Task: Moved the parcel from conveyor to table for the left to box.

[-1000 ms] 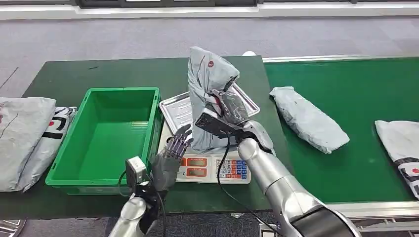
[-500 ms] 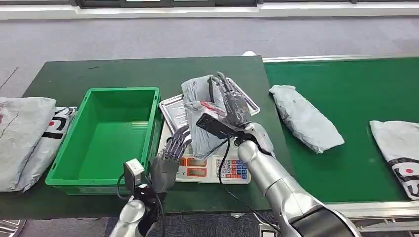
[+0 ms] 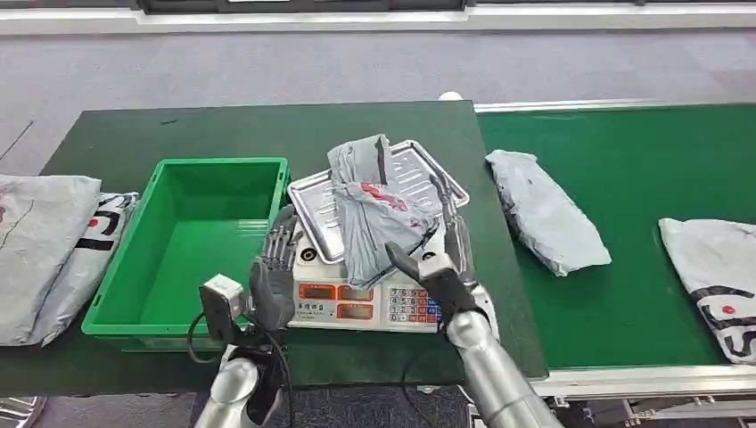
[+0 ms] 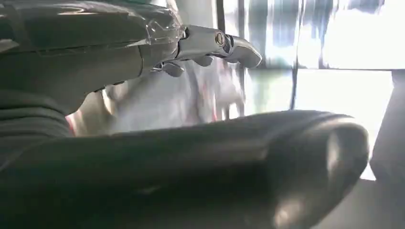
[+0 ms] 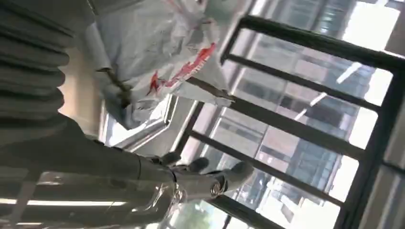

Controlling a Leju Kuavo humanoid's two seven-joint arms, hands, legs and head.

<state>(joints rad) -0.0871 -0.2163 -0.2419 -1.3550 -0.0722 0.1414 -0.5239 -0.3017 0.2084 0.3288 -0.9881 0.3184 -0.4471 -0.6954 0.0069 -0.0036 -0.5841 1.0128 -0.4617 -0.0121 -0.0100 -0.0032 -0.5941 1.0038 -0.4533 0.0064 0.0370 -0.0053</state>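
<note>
A grey parcel [image 3: 374,209] with red marks lies crumpled on the steel tray of the scale [image 3: 437,174] in the middle of the table; the right wrist view shows the parcel [image 5: 157,57] too. My right hand [image 3: 441,259] is just in front of it, fingers spread, holding nothing. My left hand [image 3: 272,276] hovers between the scale's front left corner and the green box [image 3: 201,245], fingers apart and empty. Close up in the left wrist view is the left hand [image 4: 200,157] with the pale parcel [image 4: 157,95] blurred behind it.
Two grey parcels, one [image 3: 548,209] near the scale and one [image 3: 713,285] at the right edge, lie on the green conveyor [image 3: 642,143]. More bags [image 3: 45,241] sit at the table's left end. The scale's keypad [image 3: 414,308] faces me.
The right hand has let go of the parcel and drawn back toward me; the parcel went from upright to lying on the scale tray. The left hand shifted slightly left. The conveyor parcels drifted left.
</note>
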